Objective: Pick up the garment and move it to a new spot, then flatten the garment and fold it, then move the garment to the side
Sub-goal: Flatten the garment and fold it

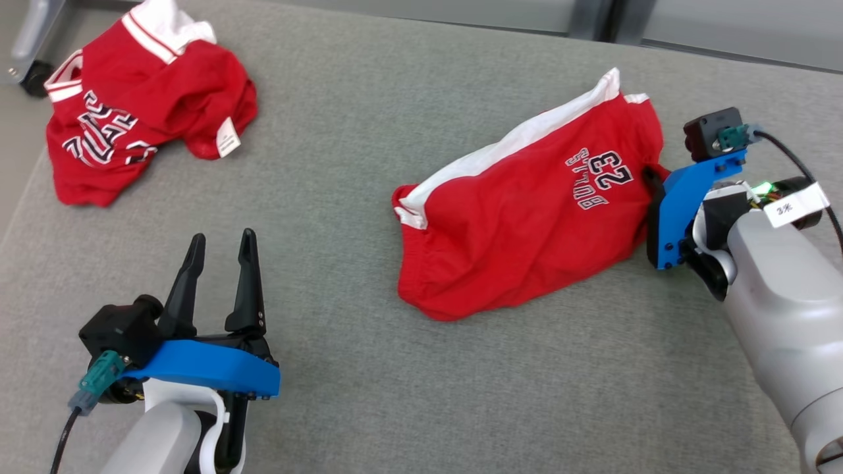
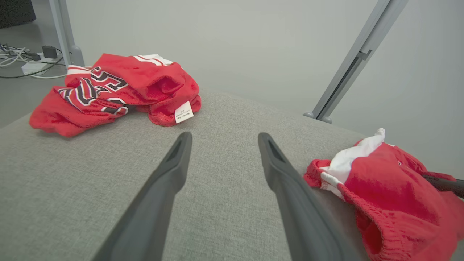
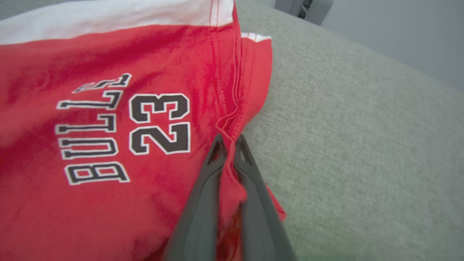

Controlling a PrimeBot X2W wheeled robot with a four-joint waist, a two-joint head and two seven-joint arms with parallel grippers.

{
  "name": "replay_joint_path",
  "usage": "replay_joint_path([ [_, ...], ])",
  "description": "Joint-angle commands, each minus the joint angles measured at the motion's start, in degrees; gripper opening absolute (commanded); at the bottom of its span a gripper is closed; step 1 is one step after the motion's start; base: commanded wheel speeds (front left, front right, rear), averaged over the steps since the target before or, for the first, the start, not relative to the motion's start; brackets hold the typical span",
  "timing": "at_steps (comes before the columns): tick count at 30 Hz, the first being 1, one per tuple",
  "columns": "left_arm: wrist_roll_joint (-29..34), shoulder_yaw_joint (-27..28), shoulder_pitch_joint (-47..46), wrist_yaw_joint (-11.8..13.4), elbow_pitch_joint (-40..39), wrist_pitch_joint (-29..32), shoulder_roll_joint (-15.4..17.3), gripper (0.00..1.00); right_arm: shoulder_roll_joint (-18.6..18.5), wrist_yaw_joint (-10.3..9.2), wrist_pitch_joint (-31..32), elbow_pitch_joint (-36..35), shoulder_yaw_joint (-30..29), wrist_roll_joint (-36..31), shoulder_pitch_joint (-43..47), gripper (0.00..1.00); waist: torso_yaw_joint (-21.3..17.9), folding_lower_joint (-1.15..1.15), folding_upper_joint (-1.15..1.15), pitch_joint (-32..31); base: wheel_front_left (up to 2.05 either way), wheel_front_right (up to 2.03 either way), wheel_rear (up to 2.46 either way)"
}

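Note:
The garment is a pair of red shorts with white trim and "BULLS 23" print, lying rumpled on the grey cushion right of centre. My right gripper is shut on a fold of the red cloth at the garment's right edge; in the head view its fingers are tucked against that edge. The left gripper stands open at the lower left, nothing between its fingers, well left of the garment. In the left wrist view the left gripper points across bare cushion, the garment at the right.
A second red jersey with white trim and a label lies crumpled at the far left corner of the grey cushion. Metal frame legs and floor cables lie beyond the cushion's far edge.

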Motion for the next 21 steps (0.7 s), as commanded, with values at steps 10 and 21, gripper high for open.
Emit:
replay_joint_path([
  [10,2.2,0.2,4.0,1.0,-0.2,-0.4,-0.8,1.0,1.5,0.0,-11.0,-3.8,-1.2,5.1,8.5,0.0,-8.9,0.0,0.0,-7.4,0.0,0.0,0.0],
  [21,1.6,-0.3,9.8,1.9,-2.0,-0.4,-1.7,1.0,2.1,0.0,-20.7,-5.5,-10.1,9.1,24.5,0.0,-14.6,0.0,0.0,-12.4,0.0,0.0,0.0],
])
